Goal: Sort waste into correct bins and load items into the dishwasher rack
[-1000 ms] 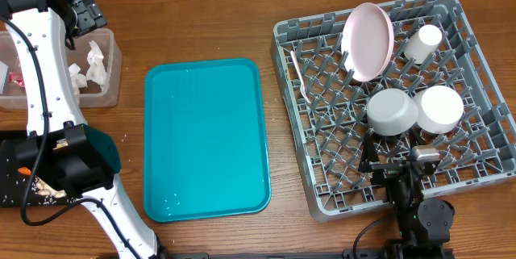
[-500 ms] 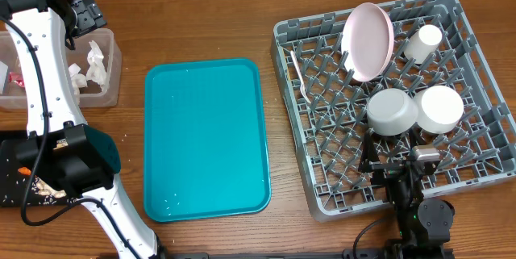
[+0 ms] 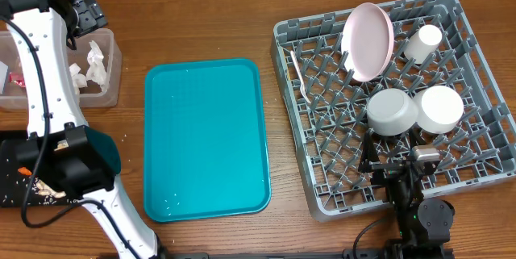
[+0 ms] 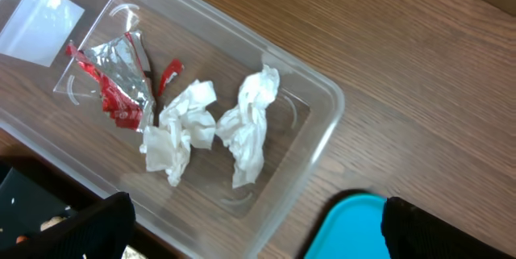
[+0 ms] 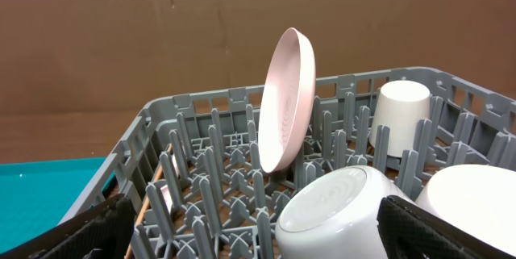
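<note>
The grey dishwasher rack (image 3: 484, 158) holds an upright white-pink plate (image 3: 368, 41), a cup (image 3: 422, 43), two upturned bowls (image 3: 392, 110) (image 3: 441, 108) and a white fork (image 3: 299, 73). My right gripper (image 3: 397, 152) hovers open at the rack's near edge, its black fingers (image 5: 72, 231) either side of the nearer bowl (image 5: 339, 210), gripping nothing. At the far left my left gripper (image 3: 85, 17) hangs open and empty above the clear tub (image 4: 322, 130). In the tub lie two crumpled napkins (image 4: 181, 126) (image 4: 251, 122) and a foil wrapper (image 4: 117, 81).
A large teal tray (image 3: 205, 138) lies between the tub and the rack. The black tray (image 3: 10, 174) with pale crumbs shows partly behind the left arm at the near left. A brown wall stands behind the rack.
</note>
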Action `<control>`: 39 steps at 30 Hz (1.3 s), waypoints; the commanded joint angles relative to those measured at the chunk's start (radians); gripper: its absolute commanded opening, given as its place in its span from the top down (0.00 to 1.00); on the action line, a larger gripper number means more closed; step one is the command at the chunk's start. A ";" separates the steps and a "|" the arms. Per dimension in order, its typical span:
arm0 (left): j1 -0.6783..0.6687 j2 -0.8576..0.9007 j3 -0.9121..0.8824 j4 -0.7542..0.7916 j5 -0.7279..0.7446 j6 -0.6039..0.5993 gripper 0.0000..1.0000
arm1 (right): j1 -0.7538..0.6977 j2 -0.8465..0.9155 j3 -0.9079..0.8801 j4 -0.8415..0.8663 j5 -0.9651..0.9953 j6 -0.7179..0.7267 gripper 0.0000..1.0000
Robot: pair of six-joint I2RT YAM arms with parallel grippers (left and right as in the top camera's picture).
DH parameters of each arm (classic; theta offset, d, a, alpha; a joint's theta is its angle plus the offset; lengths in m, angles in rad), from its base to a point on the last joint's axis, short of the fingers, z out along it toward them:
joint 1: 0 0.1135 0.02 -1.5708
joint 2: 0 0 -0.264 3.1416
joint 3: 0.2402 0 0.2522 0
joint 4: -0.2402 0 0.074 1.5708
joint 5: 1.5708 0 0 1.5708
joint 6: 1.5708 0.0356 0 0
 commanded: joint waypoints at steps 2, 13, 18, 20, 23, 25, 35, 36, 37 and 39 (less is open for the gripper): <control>-0.084 -0.221 -0.150 0.020 -0.012 -0.013 0.00 | -0.006 -0.012 -0.011 0.003 0.013 0.000 0.00; -0.442 -0.640 -0.614 0.022 -0.108 0.104 0.00 | -0.006 -0.012 -0.011 0.003 0.013 0.000 0.00; -0.462 -0.731 -0.739 0.019 -0.161 0.204 0.00 | -0.006 -0.012 -0.011 0.003 0.013 0.000 0.00; -0.443 -0.760 -0.789 0.018 -0.162 0.204 0.00 | -0.006 -0.012 -0.011 0.003 0.013 0.000 0.00; -0.412 -0.793 -0.851 0.013 -0.161 0.204 0.00 | -0.006 -0.012 -0.011 0.003 0.013 0.000 0.00; -0.401 -0.817 -0.888 0.015 -0.131 0.203 0.00 | -0.006 -0.012 -0.011 0.003 0.013 0.000 0.00; -0.355 -0.982 -1.089 0.194 0.144 0.272 0.00 | -0.006 -0.012 -0.011 0.003 0.013 0.000 0.00; -0.355 -1.003 -1.121 0.264 0.166 0.314 0.00 | -0.006 -0.012 -0.011 0.003 0.013 0.000 0.00; -0.355 -1.025 -1.155 0.336 0.193 0.348 0.00 | -0.006 -0.012 -0.011 0.003 0.013 0.000 0.00; -0.355 -1.081 -1.245 0.506 0.245 0.373 0.00 | -0.006 -0.012 -0.011 0.003 0.013 0.000 0.00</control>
